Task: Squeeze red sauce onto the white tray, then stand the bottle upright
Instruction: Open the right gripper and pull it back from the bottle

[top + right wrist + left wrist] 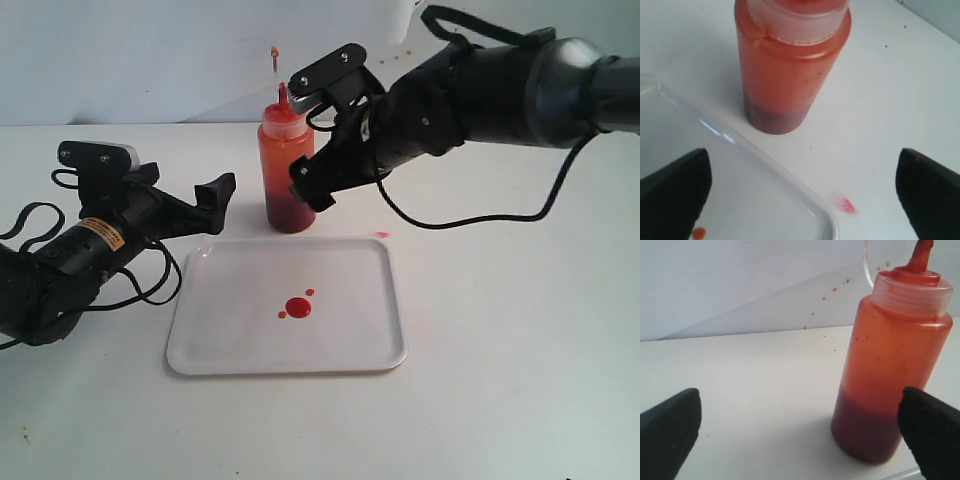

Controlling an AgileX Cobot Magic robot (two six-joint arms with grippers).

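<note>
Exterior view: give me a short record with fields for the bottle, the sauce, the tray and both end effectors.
bottle: upright on the table behind the white tray, held by nothing
red sauce: round blob with small drops, near tray centre
left end effector: open, empty
right end effector: open, beside the bottle, not gripping
stray smear: on table by tray's far right corner

Bottle (pixel 285 170) upright behind tray (pixel 345 345)
</note>
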